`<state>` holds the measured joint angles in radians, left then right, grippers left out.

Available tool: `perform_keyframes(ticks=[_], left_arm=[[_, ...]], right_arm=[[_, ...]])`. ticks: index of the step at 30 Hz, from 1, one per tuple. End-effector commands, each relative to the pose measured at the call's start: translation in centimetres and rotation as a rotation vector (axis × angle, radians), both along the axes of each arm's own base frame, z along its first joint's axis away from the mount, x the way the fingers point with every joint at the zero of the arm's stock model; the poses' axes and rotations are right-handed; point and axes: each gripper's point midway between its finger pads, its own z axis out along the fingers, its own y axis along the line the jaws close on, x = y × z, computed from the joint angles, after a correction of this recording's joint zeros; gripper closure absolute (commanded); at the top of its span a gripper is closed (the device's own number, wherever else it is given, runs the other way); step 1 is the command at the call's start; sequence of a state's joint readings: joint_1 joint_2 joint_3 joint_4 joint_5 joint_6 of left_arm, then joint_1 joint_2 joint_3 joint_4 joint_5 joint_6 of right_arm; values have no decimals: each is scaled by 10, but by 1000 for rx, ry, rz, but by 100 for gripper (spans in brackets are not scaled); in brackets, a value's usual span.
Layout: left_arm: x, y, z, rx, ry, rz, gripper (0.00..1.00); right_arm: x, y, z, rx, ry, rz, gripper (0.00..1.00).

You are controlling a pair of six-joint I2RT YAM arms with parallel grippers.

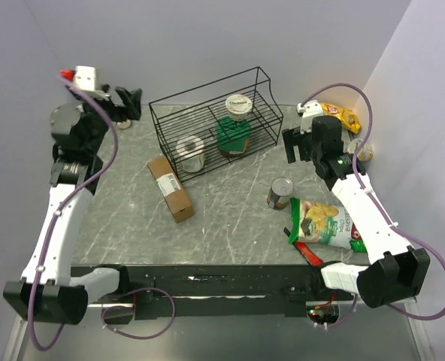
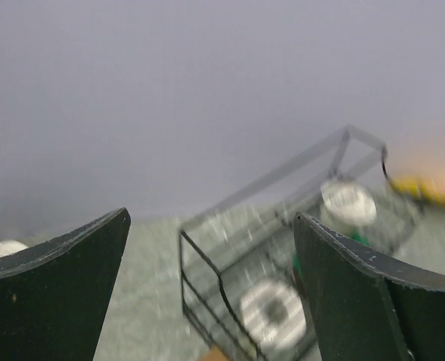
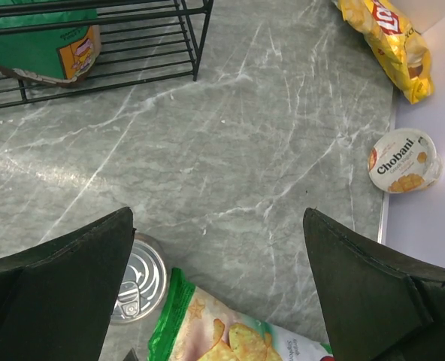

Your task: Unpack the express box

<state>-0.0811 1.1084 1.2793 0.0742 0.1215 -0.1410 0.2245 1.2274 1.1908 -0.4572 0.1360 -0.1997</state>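
The express box (image 1: pixel 171 188) is a long brown carton with a white label, lying flat on the marble table in front of the black wire rack (image 1: pixel 215 120). My left gripper (image 1: pixel 129 101) is raised at the far left, well behind the box, and stands open with nothing in it. In the blurred left wrist view the left gripper (image 2: pixel 211 216) looks toward the rack (image 2: pixel 207 286). To the right of the rack, my right gripper (image 1: pixel 295 145) is also open and empty. In the right wrist view the right gripper (image 3: pixel 219 214) hangs over the table.
The rack holds a green packet (image 1: pixel 232 137) with a yogurt cup (image 1: pixel 238 104) on it and a white round tin (image 1: pixel 190 153). On the right lie a can (image 3: pixel 136 282), a green chips bag (image 3: pixel 230 331), a yellow chips bag (image 3: pixel 384 41) and a Chobani cup (image 3: pixel 403 160).
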Motion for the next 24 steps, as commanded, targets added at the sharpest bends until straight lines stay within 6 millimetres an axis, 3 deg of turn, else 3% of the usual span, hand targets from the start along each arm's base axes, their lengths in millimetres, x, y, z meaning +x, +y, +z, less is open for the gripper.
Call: perform_keyframes(ticks=[1, 3, 5, 6, 7, 11, 15, 20, 24], left_arm=[[-4, -50, -43, 145, 113, -270, 4], [-11, -71, -49, 190, 123, -364, 4], [-24, -96, -52, 298, 95, -492, 3], [-31, -117, -74, 342, 164, -584, 3], [-34, -127, -81, 423, 158, -623, 3], [-48, -163, -105, 532, 163, -735, 4], [-72, -201, -148, 618, 257, -949, 1], [-72, -212, -189, 603, 410, -1024, 3], [-59, -205, -242, 666, 529, -986, 5]], right_arm=[[2, 8, 26, -2, -67, 62, 0], [0, 12, 23, -8, -44, 101, 0], [-5, 29, 25, 0, -31, 218, 0], [-10, 35, 22, 12, -7, 261, 0], [-16, 50, 22, 45, 3, 343, 0], [-34, 74, 25, 114, 27, 483, 0], [-38, 70, 22, 105, 29, 479, 0], [-47, 69, 12, 106, 48, 478, 0], [-51, 67, 9, 100, 48, 476, 0]])
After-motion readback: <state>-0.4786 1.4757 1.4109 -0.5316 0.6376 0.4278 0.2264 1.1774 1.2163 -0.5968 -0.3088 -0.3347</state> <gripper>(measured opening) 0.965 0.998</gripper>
